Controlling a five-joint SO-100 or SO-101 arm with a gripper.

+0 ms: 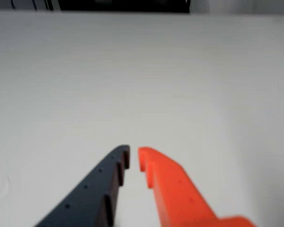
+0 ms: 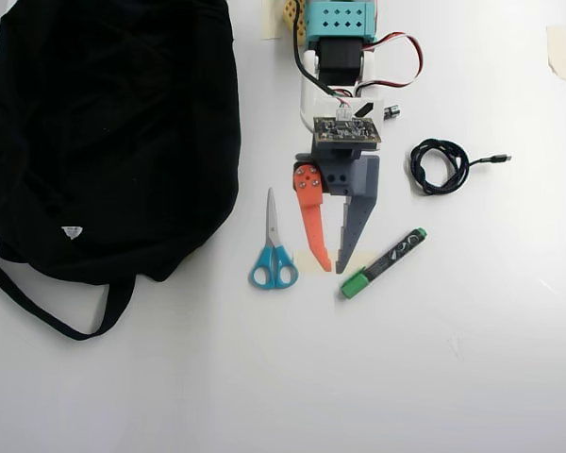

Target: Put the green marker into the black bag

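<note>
In the overhead view the green marker (image 2: 384, 263) lies on the white table, black barrel slanting, its big green cap at the lower left. My gripper (image 2: 333, 268) points down the picture just left of the marker, with the dark finger close beside the cap end. Its orange and dark fingers are nearly together and hold nothing. The black bag (image 2: 104, 132) fills the upper left, its strap curling below it. In the wrist view my gripper (image 1: 134, 153) hovers over bare table with a thin gap between the tips. Marker and bag are out of that view.
Blue-handled scissors (image 2: 274, 255) lie just left of the orange finger, between gripper and bag. A coiled black cable (image 2: 441, 165) lies right of the arm, a small black battery (image 2: 391, 112) near the arm's base. Tape pieces (image 2: 558, 47) stick at the top right.
</note>
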